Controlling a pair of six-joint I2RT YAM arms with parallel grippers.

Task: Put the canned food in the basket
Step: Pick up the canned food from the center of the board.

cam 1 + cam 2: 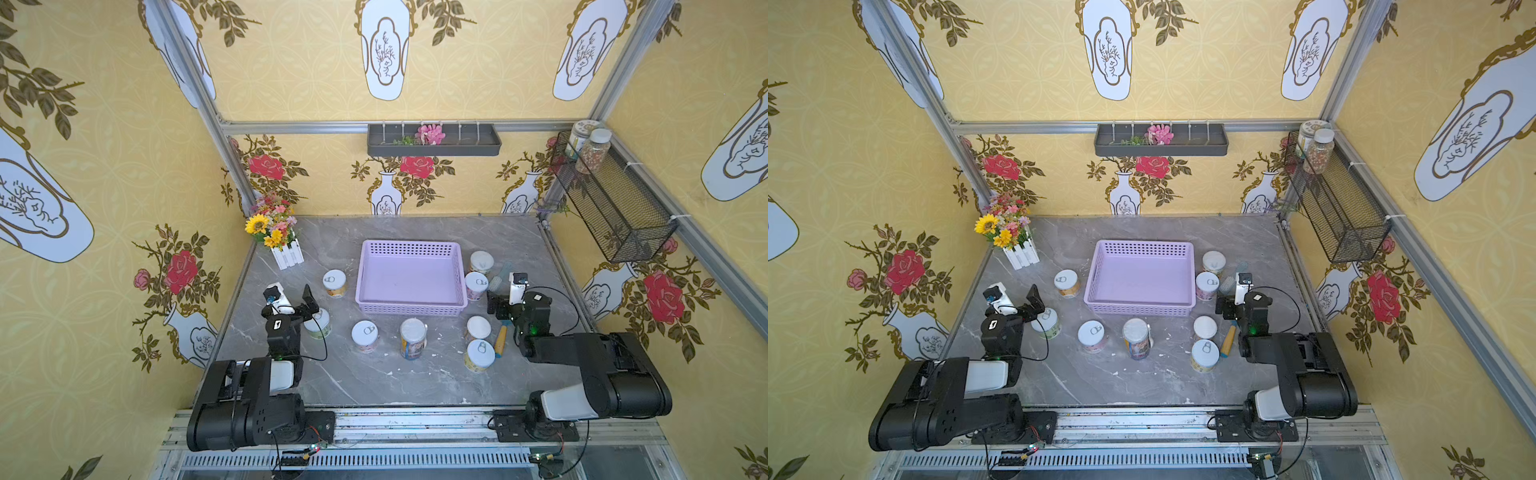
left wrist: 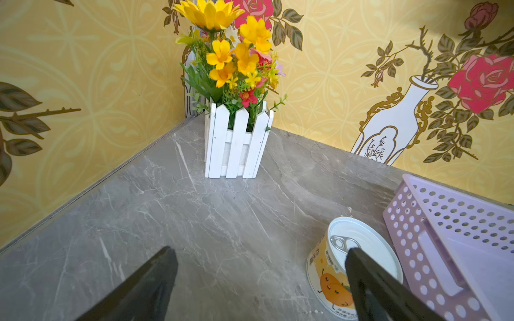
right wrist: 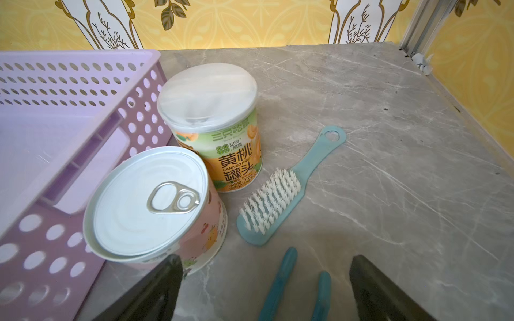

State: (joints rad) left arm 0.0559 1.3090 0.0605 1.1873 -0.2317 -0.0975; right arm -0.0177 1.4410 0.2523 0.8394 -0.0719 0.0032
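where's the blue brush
Right wrist view: the blue brush lies right of the lilac basket, beside the pink can and peach can, before the right gripper.

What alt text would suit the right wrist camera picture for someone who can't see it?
The open right gripper hovers over a grey marble table, holding nothing, facing a pink-labelled can and a yellow peach can standing beside the lilac basket. A teal brush lies bristles up next to the cans.
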